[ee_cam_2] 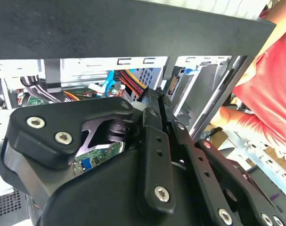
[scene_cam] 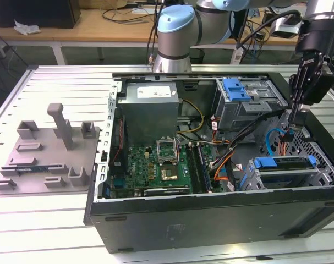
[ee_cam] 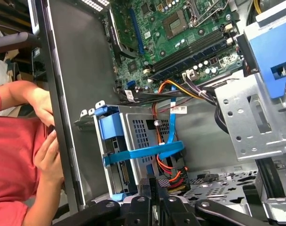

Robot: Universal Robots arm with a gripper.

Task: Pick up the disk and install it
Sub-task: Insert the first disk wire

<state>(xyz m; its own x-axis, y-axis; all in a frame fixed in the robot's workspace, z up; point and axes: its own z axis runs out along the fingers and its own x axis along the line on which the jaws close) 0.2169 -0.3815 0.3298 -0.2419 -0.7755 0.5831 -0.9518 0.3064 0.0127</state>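
1. The disk (scene_cam: 286,161) sits in its blue carrier in the lower drive cage (scene_cam: 299,175), at the exterior view's right of the open computer case (scene_cam: 211,225). In the first wrist view the disk (ee_cam: 111,134) shows edge-on in that cage.
2. My gripper (scene_cam: 294,128) hangs just above the cage's far side, near the disk but apart from it.
3. My fingers (ee_cam: 150,188) look drawn together, with something between them.
4. My arm (scene_cam: 175,33) rises behind the case, and its wrist points steeply down into the case.
5. I count one disk, two drive cages, one blue latch piece (scene_cam: 235,88) on the upper cage, one grey holder (scene_cam: 45,154) on the table, and one person's two hands at the case wall.
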